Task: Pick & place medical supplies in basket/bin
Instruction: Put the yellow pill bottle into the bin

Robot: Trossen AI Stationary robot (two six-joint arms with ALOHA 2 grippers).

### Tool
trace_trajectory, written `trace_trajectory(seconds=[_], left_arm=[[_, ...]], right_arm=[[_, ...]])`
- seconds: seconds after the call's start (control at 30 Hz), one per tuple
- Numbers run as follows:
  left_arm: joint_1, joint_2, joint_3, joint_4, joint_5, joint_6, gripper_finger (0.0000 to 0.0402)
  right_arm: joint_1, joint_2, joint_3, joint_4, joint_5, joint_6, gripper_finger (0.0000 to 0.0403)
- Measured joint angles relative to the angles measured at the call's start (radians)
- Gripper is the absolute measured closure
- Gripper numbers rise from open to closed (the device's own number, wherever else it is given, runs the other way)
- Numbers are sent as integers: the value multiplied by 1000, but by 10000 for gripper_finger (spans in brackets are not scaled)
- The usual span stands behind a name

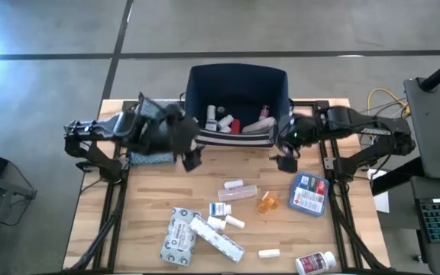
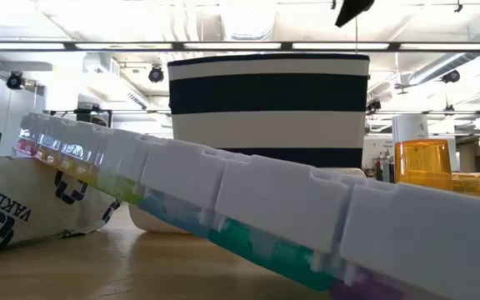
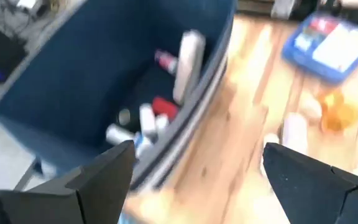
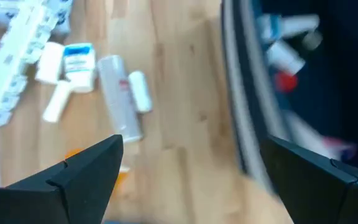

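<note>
The wooden worktop (image 1: 159, 183) carries the navy striped bin (image 1: 237, 82) at its far edge, supplies inside blurred. Left gripper (image 1: 192, 159) and right gripper (image 1: 285, 159) hang wide open, empty, at its front corners.

In the low view a long white pill organizer (image 2: 248, 208) crosses the foreground, hiding the bin's (image 2: 269, 108) base and most of the desk (image 2: 98, 267); an orange vial (image 2: 423, 162) at 3 o'clock shows only its top. Both wrist views are motion-blurred, so the items inside the bin (image 3: 104, 81) cannot be identified. In the high view a white bottle (image 1: 316, 263) at 5 o'clock is cut by the edge.
</note>
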Motion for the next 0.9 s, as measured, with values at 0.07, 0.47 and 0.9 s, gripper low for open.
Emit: trace_trajectory(seconds=[0.07, 0.47, 0.9], left_arm=[[-47, -9, -44, -33, -30, -72, 71], [-167, -91, -377, -49, -45, -279, 71], [-196, -223, -494, -31, -45, -376, 78]], right_arm=[[25, 0, -23, -17, -1, 91, 35], [288, -2, -418, 22, -149, 659, 35], [473, -1, -721, 472, 14, 993, 35]])
